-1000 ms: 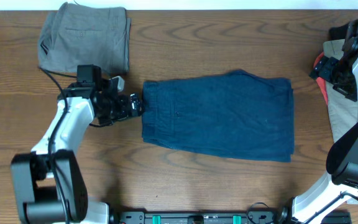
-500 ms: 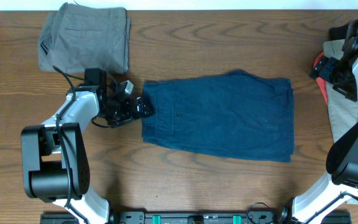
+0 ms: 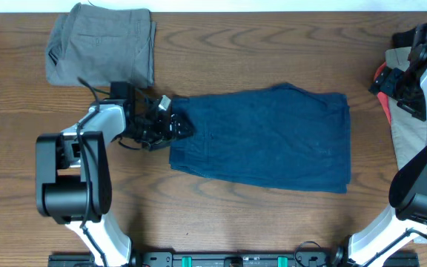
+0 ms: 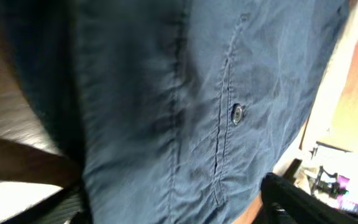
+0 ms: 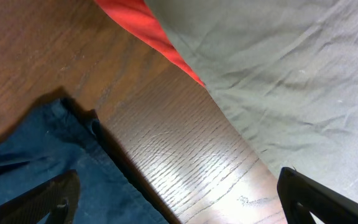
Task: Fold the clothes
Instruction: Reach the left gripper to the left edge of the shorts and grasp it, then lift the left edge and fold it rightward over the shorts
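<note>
Now poised with the left claw (image 3: 181,126) over the left short edge of the navy shorts (image 3: 265,141), at mid-left of the overhead frame. From the left wrist view, jaws spread wide toward the bottom corners, with blue cloth, a stitched seam (image 4: 222,106) and a small button (image 4: 237,114) filling the space between. Released, then, and pinching nothing as far as can be judged. Cannot tell whether resting on the cloth or hanging just above it.

Finds the shorts spread flat across the centre of the tabletop (image 3: 273,222), long axis running left to right, nearest end at the left. Has the whole garment lying to the right of the left claw. Likely calls for closing on that left edge and carrying it rightward along the long axis toward the far end.

Up at the upper right of the frame with the right claw (image 3: 391,87), likewise released and holding nothing, over bare wood between the right edge of the shorts and a pale garment (image 5: 278,74) with a red strip (image 5: 148,31). Near that right edge, but well apart from the left one, so clearly a job for the left arm here. At upper left, apart from all this, folded grey shorts (image 3: 102,44).
</note>
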You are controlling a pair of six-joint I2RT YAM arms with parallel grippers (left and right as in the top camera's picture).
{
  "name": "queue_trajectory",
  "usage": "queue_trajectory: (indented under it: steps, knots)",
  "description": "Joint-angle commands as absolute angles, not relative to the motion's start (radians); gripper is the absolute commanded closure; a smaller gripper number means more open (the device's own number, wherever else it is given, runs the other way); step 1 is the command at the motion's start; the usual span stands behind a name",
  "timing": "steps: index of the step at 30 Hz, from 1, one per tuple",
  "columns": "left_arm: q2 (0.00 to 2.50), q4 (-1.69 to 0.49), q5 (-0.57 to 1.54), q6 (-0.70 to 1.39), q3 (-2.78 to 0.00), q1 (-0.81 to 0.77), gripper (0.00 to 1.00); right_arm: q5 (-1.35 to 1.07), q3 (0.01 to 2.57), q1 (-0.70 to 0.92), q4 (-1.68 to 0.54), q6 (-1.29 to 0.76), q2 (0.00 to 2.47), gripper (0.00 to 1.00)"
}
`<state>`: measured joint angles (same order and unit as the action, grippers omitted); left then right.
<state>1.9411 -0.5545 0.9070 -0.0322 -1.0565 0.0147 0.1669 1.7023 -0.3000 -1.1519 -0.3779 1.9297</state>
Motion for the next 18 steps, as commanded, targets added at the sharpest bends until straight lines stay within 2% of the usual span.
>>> queue_trajectory:
  steps: [1,6,9,12,18]
  knots:
    - [2.034,-0.541,0.803,-0.048,-1.027,-0.003,0.26,0.179,1.717,-0.302,-1.152,-0.366,1.93,0.01]
    - [2.039,-0.532,0.794,-0.048,-1.027,-0.002,0.62,0.179,1.717,-0.302,-1.152,-0.366,1.93,0.01]
    - [2.038,-0.532,0.764,-0.047,-1.027,-0.002,0.74,0.179,1.717,-0.302,-1.152,-0.366,1.93,0.01]
    - [2.038,-0.543,0.701,-0.022,-1.027,-0.002,0.92,0.179,1.717,-0.302,-1.152,-0.366,1.93,0.01]
    - [2.016,-0.628,0.55,0.028,-1.054,0.007,0.94,0.179,1.717,-0.302,-1.152,-0.366,1.93,0.01]
